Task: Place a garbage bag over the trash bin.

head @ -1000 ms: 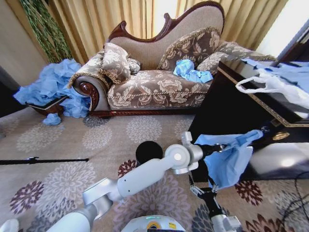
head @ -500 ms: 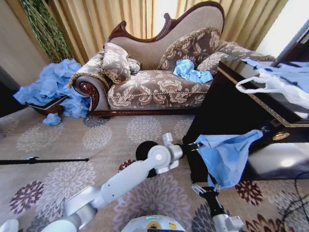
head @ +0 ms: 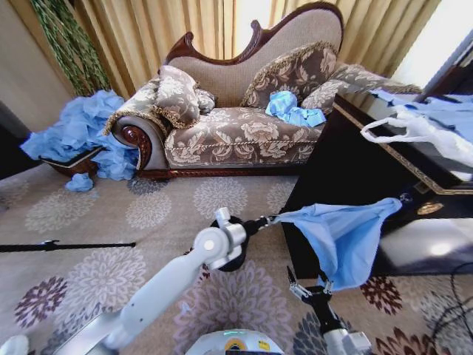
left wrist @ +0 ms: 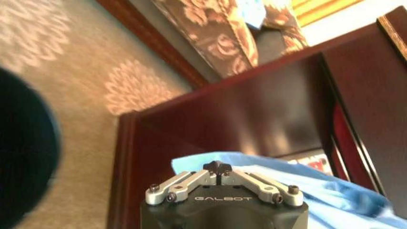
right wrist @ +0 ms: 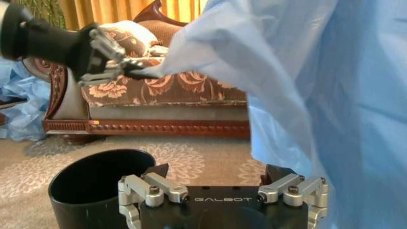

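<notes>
The light-blue garbage bag (head: 344,237) hangs stretched in the air in front of the dark cabinet. My left gripper (head: 264,220) is shut on its near corner, seen pinched in the right wrist view too, left gripper (right wrist: 130,70). The bag's far corner reaches the cabinet edge. The black trash bin (head: 222,225) stands on the carpet, partly hidden behind my left wrist, its open rim clear on the trash bin (right wrist: 95,183). My right gripper (head: 309,285) sits under the bag's lower tip, open, with the garbage bag (right wrist: 299,90) hanging just beside it.
A dark wooden cabinet (head: 347,170) stands close on the right with a white handled bag (head: 414,129) on top. The patterned sofa (head: 236,126) is behind, a heap of blue bags (head: 77,133) at its left end. A black rod (head: 66,245) lies on the carpet.
My left gripper has moved left toward the bin with the bag's corner, pulling the bag out wide. The right gripper has stayed below it.
</notes>
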You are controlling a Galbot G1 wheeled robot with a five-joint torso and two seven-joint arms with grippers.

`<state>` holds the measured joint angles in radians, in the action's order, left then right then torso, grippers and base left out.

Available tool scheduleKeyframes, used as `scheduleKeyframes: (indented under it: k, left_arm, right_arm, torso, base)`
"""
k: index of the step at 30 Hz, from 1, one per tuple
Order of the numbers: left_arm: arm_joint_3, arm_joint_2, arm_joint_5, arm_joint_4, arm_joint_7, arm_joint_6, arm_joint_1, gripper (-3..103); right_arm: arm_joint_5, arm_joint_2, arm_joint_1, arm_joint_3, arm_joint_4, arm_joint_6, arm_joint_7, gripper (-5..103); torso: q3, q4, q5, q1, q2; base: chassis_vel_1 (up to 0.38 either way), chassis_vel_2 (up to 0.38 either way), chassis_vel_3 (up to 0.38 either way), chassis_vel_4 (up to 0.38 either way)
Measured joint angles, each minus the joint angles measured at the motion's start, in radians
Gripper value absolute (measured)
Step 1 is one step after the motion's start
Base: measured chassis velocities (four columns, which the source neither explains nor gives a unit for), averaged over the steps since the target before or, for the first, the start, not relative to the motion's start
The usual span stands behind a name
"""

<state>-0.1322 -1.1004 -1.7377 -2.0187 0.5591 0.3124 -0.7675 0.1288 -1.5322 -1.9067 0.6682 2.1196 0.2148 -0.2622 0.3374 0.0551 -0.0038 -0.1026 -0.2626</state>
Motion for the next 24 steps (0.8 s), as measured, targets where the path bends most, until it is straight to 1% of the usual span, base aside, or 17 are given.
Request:
scheduleKeyframes:
  k: [1,2,4,5,8,12,18,24]
  left_arm:
    - [0.022,0.016,0.000,-0.009,-0.001,0.001,-0.021,0]
    - [0.022,0.016,0.000,-0.009,-0.001,0.001,-0.021,0]
    - [0.059,0.050,-0.002,-0.028,-0.007,0.003,-0.058,0]
    - [0.059,0.050,-0.002,-0.028,-0.007,0.003,-0.058,0]
    - [0.107,0.109,-0.006,-0.062,-0.022,0.006,-0.107,0]
    - [0.132,0.136,-0.006,-0.089,-0.028,0.008,-0.148,0]
    - [0.142,0.166,0.006,-0.102,-0.042,0.010,-0.188,0]
    - [0.207,0.192,0.004,-0.091,-0.057,0.012,-0.216,0]
  right_arm:
    - [-0.002,0.000,-0.002,-0.001,0.003,0.000,0.000,100]
    - [-0.002,0.000,-0.002,-0.001,0.003,0.000,0.000,100]
    - [-0.006,0.000,-0.004,-0.001,0.006,0.001,-0.002,100]
    - [-0.006,0.000,-0.004,-0.001,0.006,0.001,-0.002,100]
    - [-0.012,0.000,-0.008,-0.005,0.011,0.002,-0.005,100]
    - [-0.021,-0.005,-0.011,-0.011,0.013,0.006,-0.007,100]
    - [-0.027,-0.011,-0.017,-0.012,0.014,0.016,-0.009,100]
    - [-0.021,-0.009,-0.025,-0.001,0.022,0.021,-0.007,100]
  torso:
    - [0.000,0.0001,0.0000,0.000,0.000]
    - [0.000,0.0001,0.0000,0.000,0.000]
    - [0.000,0.0002,0.0001,0.000,0.000]
    - [0.000,0.0002,0.0001,0.000,0.000]
    - [0.000,0.0001,0.0002,0.000,0.000]
    - [0.000,0.0002,0.0002,0.000,0.000]
    - [0.000,0.0002,0.0003,0.000,0.000]
    - [0.000,0.0002,0.0003,0.000,0.000]
  base:
    - [0.000,0.000,0.000,0.000]
    - [0.000,0.000,0.000,0.000]
    - [0.000,0.000,0.000,0.000]
    - [0.000,0.000,0.000,0.000]
    - [0.000,0.000,0.000,0.000]
    - [0.000,0.000,0.000,0.000]
    - [0.000,0.000,0.000,0.000]
    - [0.000,0.000,0.000,0.000]
